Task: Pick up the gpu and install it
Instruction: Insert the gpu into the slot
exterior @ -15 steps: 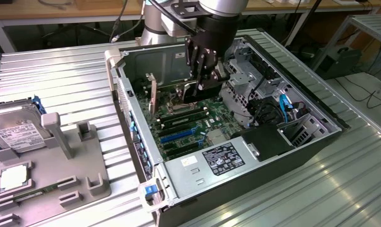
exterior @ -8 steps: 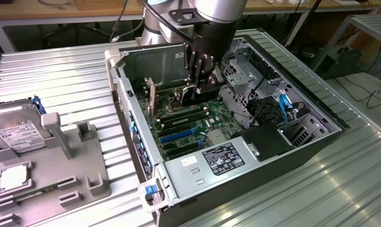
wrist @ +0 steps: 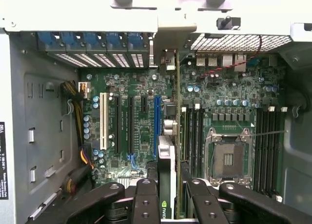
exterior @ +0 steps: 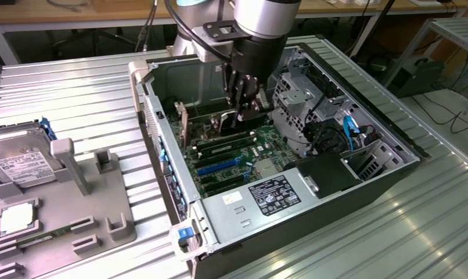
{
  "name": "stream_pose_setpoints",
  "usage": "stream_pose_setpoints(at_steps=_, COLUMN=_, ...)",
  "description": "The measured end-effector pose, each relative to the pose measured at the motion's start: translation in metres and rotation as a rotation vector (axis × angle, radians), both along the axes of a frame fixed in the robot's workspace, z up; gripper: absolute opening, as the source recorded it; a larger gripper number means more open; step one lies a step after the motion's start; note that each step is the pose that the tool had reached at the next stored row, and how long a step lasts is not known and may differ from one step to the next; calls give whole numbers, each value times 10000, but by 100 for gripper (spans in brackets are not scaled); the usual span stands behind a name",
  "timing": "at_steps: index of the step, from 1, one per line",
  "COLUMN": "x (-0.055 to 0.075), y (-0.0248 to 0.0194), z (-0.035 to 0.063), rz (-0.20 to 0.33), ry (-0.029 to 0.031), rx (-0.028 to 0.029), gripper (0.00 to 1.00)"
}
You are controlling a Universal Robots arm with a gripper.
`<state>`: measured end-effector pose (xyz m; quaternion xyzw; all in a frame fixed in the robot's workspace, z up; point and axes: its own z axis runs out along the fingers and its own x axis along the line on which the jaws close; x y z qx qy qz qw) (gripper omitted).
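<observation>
Gripped edge-on, gpu (wrist: 166,185) runs lengthwise toward rear slots (wrist: 97,53).

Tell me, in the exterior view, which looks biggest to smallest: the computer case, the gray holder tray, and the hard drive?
1. Computer case, by far the biggest.
2. Gray holder tray.
3. Hard drive, smallest, though the picture edge cuts part of it off.

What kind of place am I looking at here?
Probably a robotics lab or workshop bench for computer assembly: an open computer case lies on a metal table, a hard drive waits in a parts holder, and workbenches with cables stand behind.
</observation>
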<state>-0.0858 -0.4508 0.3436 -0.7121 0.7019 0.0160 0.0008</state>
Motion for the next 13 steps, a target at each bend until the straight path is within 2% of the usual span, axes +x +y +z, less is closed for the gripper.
stream_pose_setpoints(at_steps=13, x=3, y=-28, z=-95, rz=-179, ry=0, rx=0, gripper=27)
